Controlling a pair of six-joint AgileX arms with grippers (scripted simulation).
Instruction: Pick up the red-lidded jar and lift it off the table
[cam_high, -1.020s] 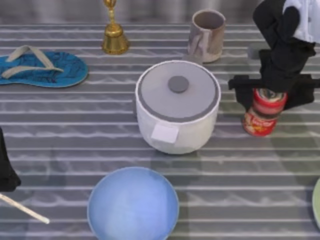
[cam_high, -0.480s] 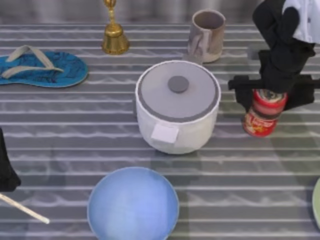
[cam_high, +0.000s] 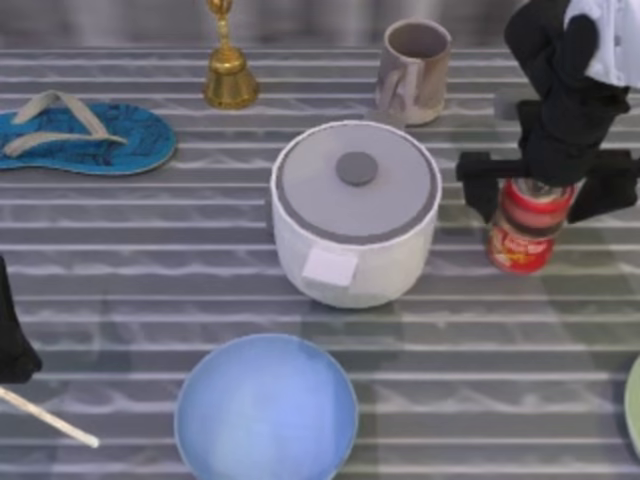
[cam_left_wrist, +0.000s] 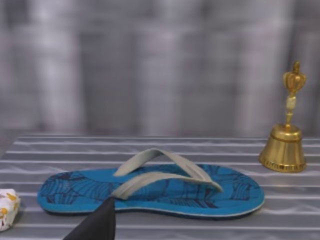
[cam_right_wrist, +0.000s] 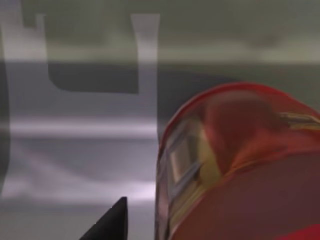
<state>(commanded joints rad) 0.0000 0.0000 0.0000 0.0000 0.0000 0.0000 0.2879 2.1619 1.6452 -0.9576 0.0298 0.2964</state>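
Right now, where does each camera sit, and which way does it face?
Top view: above the table, looking down; right gripper at the red-lidded jar, left arm at left edge.
Left wrist view: low, facing flip-flop and bell; one fingertip shows.
Right wrist view: close on the jar; one fingertip shows.
Shared: jar, flip-flop, bell.

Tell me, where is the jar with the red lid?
In the top view, the red-lidded jar is on the table's right side, just right of the big white pot, under the right gripper.

Rendered tabletop scene: striped grey table (cam_high: 150, 270) with household oddments, flip-flop (cam_high: 85, 137), bell (cam_high: 229, 75), mug (cam_high: 413, 70)
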